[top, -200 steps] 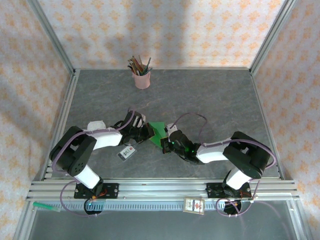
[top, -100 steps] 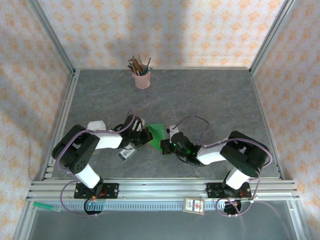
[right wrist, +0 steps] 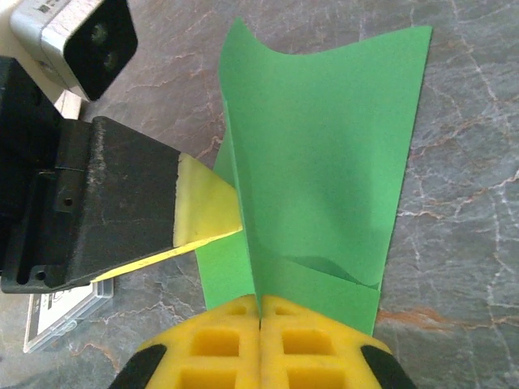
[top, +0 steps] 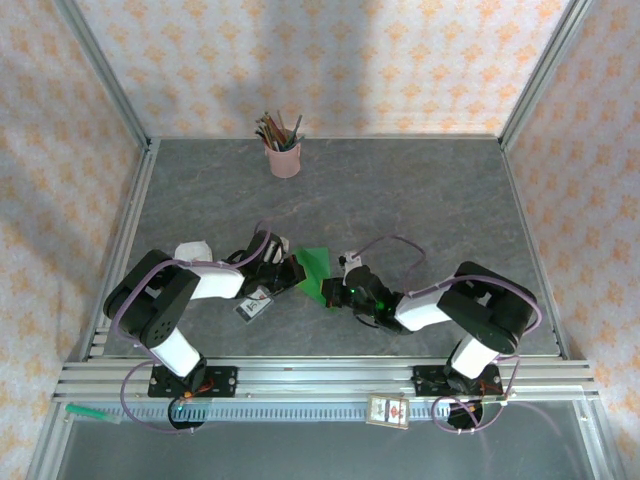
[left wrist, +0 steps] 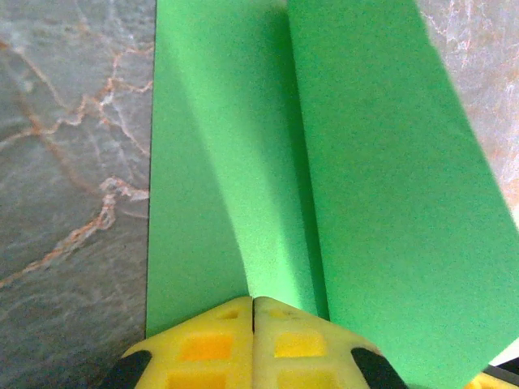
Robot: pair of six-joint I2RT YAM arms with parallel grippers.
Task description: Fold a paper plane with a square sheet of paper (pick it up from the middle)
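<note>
Near the middle of the top view, slightly toward its lower edge, the green sheet [top: 315, 266] sat between the two arms on the grey marbled desk [top: 420, 200]. From the left of that frame the left pincer [top: 296, 268] reached the sheet's left edge, and from the lower right the right pincer [top: 330, 291] met its lower corner.

At the bottom centre of the left wrist view, the left pincer [left wrist: 253, 312] had its yellow fingertips [left wrist: 203, 344] pressed together on a raised fold of the green sheet [left wrist: 381, 203], which ran up the frame with a crease beside the fold.

At the bottom centre of the right wrist view, the right pincer [right wrist: 259, 312] likewise pinched an upright ridge of the green sheet [right wrist: 324, 154], tips closed on it. The sheet's flaps spread toward the upper right, and the left pincer [right wrist: 229, 228] gripped it from the left of the frame.

A small white card [top: 254, 305] lay on the desk just below the left pincer in the top view; the white card [right wrist: 53, 320] also showed at the lower left of the right wrist view. A pink cup of pencils [top: 285, 155] stood well apart, near the upper centre.
</note>
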